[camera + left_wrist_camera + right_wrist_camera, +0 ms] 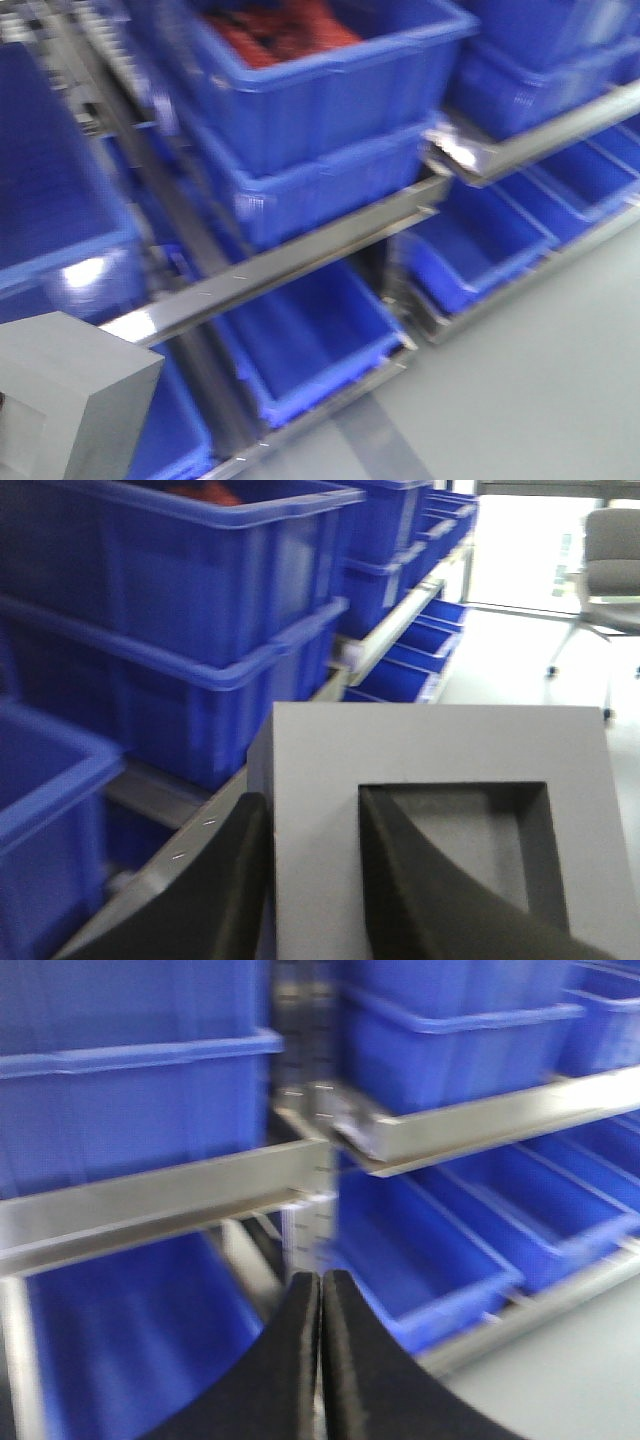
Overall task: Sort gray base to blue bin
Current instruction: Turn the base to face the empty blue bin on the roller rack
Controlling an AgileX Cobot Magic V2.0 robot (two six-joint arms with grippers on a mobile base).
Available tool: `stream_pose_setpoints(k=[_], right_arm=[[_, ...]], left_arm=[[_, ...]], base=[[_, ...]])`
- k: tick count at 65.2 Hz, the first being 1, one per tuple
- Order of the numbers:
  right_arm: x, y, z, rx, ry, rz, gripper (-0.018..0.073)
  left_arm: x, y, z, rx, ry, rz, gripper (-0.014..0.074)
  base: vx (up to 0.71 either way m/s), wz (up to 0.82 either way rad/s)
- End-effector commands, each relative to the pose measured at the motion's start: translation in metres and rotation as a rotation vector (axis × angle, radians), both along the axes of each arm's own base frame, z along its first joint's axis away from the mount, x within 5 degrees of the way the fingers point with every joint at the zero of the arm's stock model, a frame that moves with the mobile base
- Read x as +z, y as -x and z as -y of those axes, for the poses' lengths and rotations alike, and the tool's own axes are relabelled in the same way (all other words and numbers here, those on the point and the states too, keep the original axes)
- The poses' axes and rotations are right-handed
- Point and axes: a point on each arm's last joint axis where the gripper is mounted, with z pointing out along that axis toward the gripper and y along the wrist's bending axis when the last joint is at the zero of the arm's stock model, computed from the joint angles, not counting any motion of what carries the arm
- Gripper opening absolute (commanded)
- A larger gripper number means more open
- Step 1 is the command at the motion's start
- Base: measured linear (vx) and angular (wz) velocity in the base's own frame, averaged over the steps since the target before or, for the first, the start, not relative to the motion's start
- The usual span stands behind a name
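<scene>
The gray base (430, 745) is a matte light-gray block with a square recess, and it fills the lower left wrist view. My left gripper (312, 810) is shut on its wall, one dark finger (225, 880) outside and the other inside the recess. In the front view the gray base (70, 400) shows at the bottom left, in front of the rack. Several blue bins sit on the shelves; an open blue bin (320, 385) on the lower shelf lies just right of the block. My right gripper (320, 1278) is shut with nothing in it, facing the rack.
A metal rack with slanted steel rails (300, 255) carries stacked blue bins. The top bin (320, 110) holds red items (280, 35). Grey floor (540, 380) lies to the right. An office chair (610, 560) stands far off in the left wrist view.
</scene>
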Motion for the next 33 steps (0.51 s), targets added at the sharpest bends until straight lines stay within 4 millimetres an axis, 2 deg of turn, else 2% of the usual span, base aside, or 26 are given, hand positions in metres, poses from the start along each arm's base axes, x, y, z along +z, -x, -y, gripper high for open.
stream_pose_setpoints(k=[1,33], right_arm=[[0.0025,-0.0002,-0.0001,0.000,0.011,0.072,-0.0009],[0.0025,-0.0002,-0.0001,0.000,0.011,0.072,-0.0009]], left_arm=[[0.0188,-0.0002,-0.0009,0.010,0.082,0.098,-0.0006],[0.0188,-0.0002,-0.0009,0.010,0.082,0.098,-0.0006]], base=[[0.19,0.82],[0.16,0.67]])
